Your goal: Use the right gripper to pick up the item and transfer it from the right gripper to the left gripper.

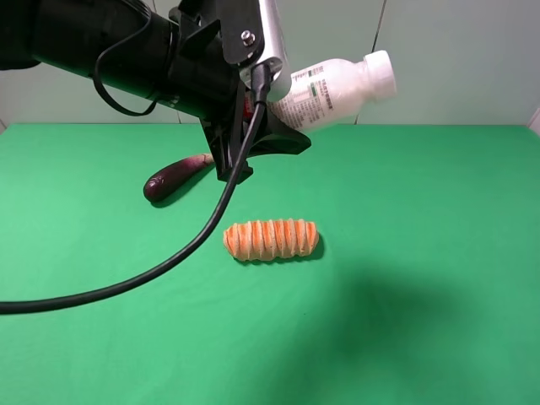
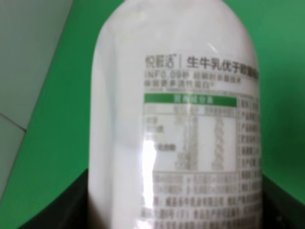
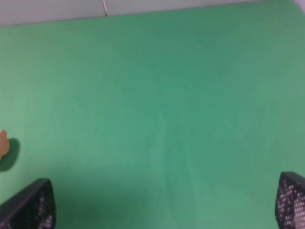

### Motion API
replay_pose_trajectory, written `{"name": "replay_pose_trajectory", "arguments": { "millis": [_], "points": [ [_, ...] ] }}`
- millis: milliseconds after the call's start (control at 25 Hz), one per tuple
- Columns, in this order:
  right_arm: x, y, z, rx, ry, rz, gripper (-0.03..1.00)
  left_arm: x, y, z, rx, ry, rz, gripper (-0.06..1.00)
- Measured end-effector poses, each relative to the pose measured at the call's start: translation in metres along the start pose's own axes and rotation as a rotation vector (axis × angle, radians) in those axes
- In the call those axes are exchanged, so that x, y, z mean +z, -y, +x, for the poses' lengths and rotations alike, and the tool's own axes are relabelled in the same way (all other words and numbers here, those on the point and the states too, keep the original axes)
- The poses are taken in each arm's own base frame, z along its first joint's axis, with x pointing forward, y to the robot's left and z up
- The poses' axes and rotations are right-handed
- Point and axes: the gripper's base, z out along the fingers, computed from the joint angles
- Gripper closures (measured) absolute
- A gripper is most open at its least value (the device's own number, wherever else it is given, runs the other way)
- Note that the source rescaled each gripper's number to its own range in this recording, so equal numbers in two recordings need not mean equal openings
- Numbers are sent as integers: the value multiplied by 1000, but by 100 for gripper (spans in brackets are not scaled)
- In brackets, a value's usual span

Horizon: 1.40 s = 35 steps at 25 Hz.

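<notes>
**While held aloft: white bottle, left gripper closed on it**

Where the high view looks across the green worktop (image 1: 439,253), the entries are as follows.

1. Bottle (image 1: 342,89). White plastic with a white screw cap and a printed label. It is raised clear of the worktop and shows against the wall beyond the far edge, about the middle of that edge. It lies tilted, with the cap pointing toward the right edge and slightly up. In the left wrist view the bottle (image 2: 176,119) fills the picture, its label facing the camera.

2. Left gripper (image 1: 257,135). Black, with a silvery-white bracket (image 1: 270,34). It is clamped on the bottle's lower body. Dark fingers (image 2: 66,210) flank the bottle on both sides.

3. Cable (image 1: 202,236). Black and loose, it hangs from the left gripper and trails off past the left edge.

4. Right gripper (image 3: 161,205). Outside the high view. In its own wrist view the two fingertips stand wide apart over bare green worktop, with nothing between them.

5. Eggplant (image 1: 173,177). Purple, lying on the worktop near the far edge, toward the left.

6. Ridged roll (image 1: 272,240). Orange-striped, lying about mid-worktop, apart from the eggplant.
</notes>
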Motion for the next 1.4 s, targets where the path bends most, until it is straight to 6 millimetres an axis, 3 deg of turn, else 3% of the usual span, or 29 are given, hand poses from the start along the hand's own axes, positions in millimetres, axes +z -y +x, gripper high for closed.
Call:
{"name": "replay_pose_trajectory", "arguments": {
  "millis": [440,720,920,1400],
  "points": [
    [0,0,0,0,0,0,-3,-5,-9,13,-79,-56,-20,92],
    [0,0,0,0,0,1,-3,-40,-39,33,-323,-134,-158,92],
    [0,0,0,0,0,1,-3,-58,-51,55,-593,-188,-243,92],
    [0,0,0,0,-1,1,-3,-77,-54,95,-961,-392,-319,92]
  ]
}}
